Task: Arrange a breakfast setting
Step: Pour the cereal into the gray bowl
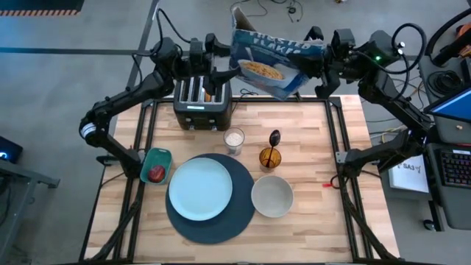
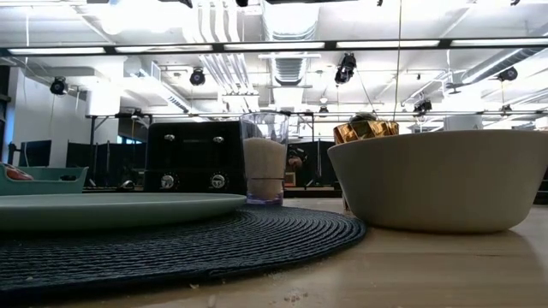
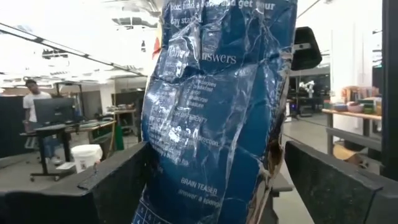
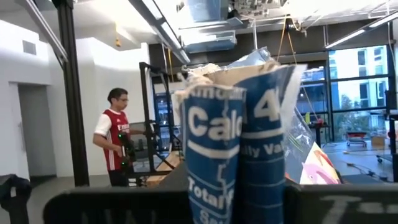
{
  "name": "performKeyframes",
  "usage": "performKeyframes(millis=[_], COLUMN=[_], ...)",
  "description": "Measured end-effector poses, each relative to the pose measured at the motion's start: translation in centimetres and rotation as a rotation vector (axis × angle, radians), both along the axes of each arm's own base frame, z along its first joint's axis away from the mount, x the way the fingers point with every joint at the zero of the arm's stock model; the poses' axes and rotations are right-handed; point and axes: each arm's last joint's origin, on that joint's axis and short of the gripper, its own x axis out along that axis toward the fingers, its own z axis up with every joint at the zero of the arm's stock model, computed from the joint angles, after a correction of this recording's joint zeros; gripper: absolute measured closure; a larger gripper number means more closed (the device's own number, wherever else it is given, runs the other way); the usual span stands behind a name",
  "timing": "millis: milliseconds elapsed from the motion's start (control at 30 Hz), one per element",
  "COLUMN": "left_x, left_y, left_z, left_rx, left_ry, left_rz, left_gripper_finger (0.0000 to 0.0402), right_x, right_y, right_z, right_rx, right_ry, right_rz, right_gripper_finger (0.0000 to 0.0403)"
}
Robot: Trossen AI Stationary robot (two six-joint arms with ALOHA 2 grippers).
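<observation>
The crumpled blue cereal box [image 1: 268, 59] hangs in the air over the table's far edge, front face up, between my left gripper [image 1: 223, 73] and my right gripper [image 1: 318, 62]. The pale blue plate [image 1: 200, 188] lies on the dark blue mat [image 1: 221, 224]. The cream bowl [image 1: 272, 196] stands to the mat's right. The dark spoon [image 1: 274, 138] stands in the amber glass [image 1: 270, 157]. The dark red fruit [image 1: 157, 174] lies in the teal dish [image 1: 156, 160]. An orange-brown thing, maybe the bagel [image 1: 208, 93], sticks out of a toaster slot. My left gripper has the box's printed back panel [image 3: 186, 168] between its two fingers [image 3: 118, 180], at the box's left end. The creased box fills the gap between them. The box is lifted clear of the table. My right gripper pinches the box at its right end, one finger on either face beside the narrow nutrition panel [image 4: 236, 174]. The fingers come level from the table's right. The panel is creased and squeezed in. The box is tilted and clear of the table.
The black toaster [image 1: 202, 103] stands at the far edge, under the box's left end. A clear glass with white filling [image 1: 234, 140] stands in front of it. A person [image 4: 115, 146] stands in the room beyond the table. Bare wood shows on the table's right part [image 1: 309, 132].
</observation>
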Motion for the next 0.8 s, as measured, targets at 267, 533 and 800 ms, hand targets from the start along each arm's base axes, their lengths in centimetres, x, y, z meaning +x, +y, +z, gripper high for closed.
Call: performKeyframes(millis=[267,533,800], left_x=[1.3,1.5,1.4], left_y=[0.1,0.1,0.0], left_z=[-0.6,-0.2,-0.2], left_rx=[-0.067,-0.075,-0.095], left_ry=[0.003,0.003,0.024], left_rz=[-0.008,-0.015,-0.018], left_gripper_finger=[0.0066,0.0176,0.0266], right_x=[0.0,0.0,0.0], right_y=[0.0,0.0,-0.2], right_z=[-0.1,0.0,0.0], right_rx=[0.023,0.02,0.064], right_ry=[0.004,-0.004,-0.008], right_rz=[-0.002,-0.002,-0.032], right_gripper_finger=[0.0395,0.0395,0.0393])
